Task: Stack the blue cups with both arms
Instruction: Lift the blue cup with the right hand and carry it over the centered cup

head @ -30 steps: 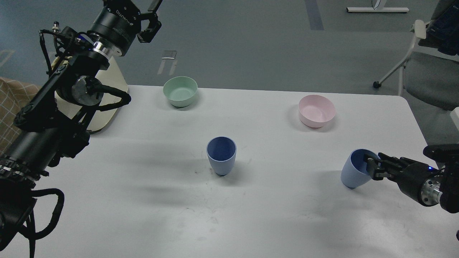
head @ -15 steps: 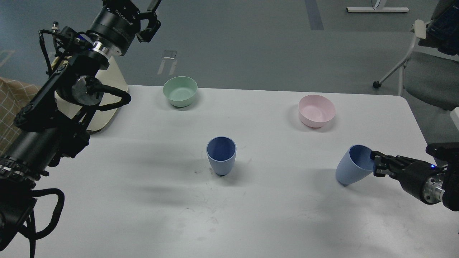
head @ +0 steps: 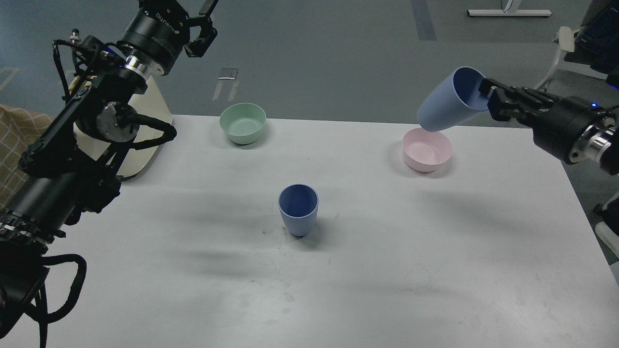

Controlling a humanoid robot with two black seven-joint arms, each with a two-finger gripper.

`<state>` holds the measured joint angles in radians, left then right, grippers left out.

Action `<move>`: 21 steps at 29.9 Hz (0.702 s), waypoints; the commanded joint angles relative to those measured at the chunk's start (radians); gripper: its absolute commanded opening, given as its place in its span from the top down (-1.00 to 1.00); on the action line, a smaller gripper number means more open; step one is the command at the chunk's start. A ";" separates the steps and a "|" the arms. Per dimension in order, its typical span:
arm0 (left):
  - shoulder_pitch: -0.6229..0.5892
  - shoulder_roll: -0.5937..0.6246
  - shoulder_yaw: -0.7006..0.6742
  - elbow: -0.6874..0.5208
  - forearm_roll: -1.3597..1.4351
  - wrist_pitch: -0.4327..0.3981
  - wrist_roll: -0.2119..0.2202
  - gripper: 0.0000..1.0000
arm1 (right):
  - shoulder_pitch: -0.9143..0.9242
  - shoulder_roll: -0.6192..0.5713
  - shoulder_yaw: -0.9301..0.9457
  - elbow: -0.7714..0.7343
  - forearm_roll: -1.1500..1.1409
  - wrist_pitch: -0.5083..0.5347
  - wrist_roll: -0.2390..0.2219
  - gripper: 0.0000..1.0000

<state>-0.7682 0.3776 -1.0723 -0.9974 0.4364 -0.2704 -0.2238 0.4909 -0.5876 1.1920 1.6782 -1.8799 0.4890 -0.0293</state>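
One blue cup [head: 298, 209] stands upright near the middle of the white table [head: 338, 270]. My right gripper [head: 489, 96] is shut on the rim of the second blue cup [head: 447, 101], one finger inside it, and holds it tilted in the air above the pink bowl at the far right. My left gripper [head: 203, 24] is raised high at the top left, beyond the table's far edge, open and empty.
A mint-green bowl [head: 243, 123] sits at the table's far left. A pink bowl [head: 427, 149] sits at the far right, under the lifted cup. A chair [head: 575, 72] stands beyond the table's right corner.
My right gripper has lifted the second blue cup off the table from the right front and carried it up and back, above the pink bowl. The left arm has not moved.
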 commanded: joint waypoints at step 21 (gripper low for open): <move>0.021 0.001 -0.001 0.000 -0.001 -0.009 -0.026 -0.93 | 0.301 0.224 -0.543 -0.087 -0.093 0.000 -0.011 1.00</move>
<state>-0.7488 0.3822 -1.0754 -0.9970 0.4356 -0.2790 -0.2482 0.7911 -0.3653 0.6890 1.5906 -1.9695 0.4885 -0.0400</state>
